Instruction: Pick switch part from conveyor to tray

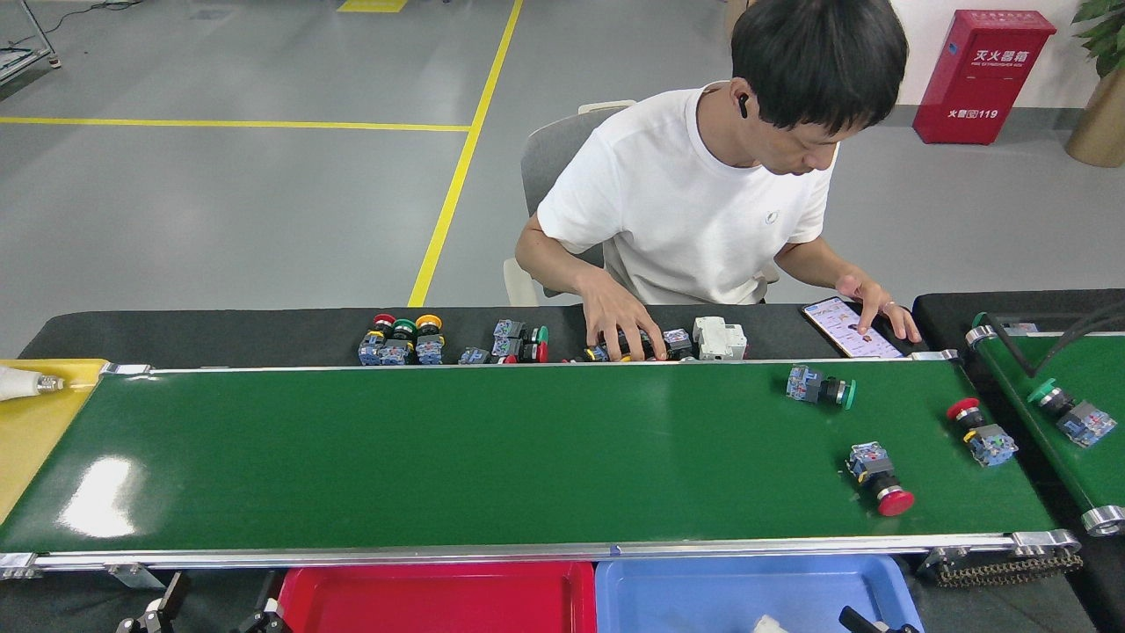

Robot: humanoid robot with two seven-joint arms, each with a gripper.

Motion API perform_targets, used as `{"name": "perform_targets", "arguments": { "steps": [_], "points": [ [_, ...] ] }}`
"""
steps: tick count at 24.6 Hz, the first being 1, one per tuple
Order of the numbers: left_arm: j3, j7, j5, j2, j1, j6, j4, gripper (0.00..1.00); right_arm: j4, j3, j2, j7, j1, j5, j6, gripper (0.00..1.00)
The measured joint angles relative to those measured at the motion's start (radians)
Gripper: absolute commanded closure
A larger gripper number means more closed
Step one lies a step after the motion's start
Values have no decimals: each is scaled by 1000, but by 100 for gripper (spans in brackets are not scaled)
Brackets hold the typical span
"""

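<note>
The conveyor [492,457] is the long green belt across the view. Three switch parts lie at its right end: a green-capped one [820,388], a red mushroom one [879,479] and a red-capped one [980,431]. Only a black sliver of my right gripper [866,624] shows at the bottom edge over the blue tray [703,593]. A white corner of a switch part [766,625] shows beside it, and the grip itself is cut off. My left gripper [209,611] sits low at the bottom left, with its fingers [158,608] spread and nothing between them.
A red tray [439,598] adjoins the blue one. A person sits across the belt, one hand [620,330] on loose switch parts [404,340], the other on a phone [845,327]. A smaller green belt [1077,457] at right carries a green-capped part [1063,409]. A yellow tray [35,431] lies left.
</note>
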Motion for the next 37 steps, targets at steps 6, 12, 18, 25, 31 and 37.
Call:
{"name": "perform_targets", "arguments": {
  "steps": [6,12,18,25,31,37],
  "points": [
    [-10,0,0,0,-17,2,0,0,22,13,27,47,-253,45,387,8],
    [-10,-1,0,0,-16,2,0,0,41,113,54,-1,-255,165,633,8],
    [-6,-2,0,0,-12,2,0,0,9,162,57,-68,-164,170,663,8],
    [-10,-2,0,0,-12,2,0,0,48,194,86,-59,-202,201,680,8],
    [-10,-2,0,0,-19,2,0,0,175,255,164,-31,-318,287,740,23],
    [-10,-3,0,0,-20,2,0,0,240,329,133,14,-366,267,745,93]
  ]
}}
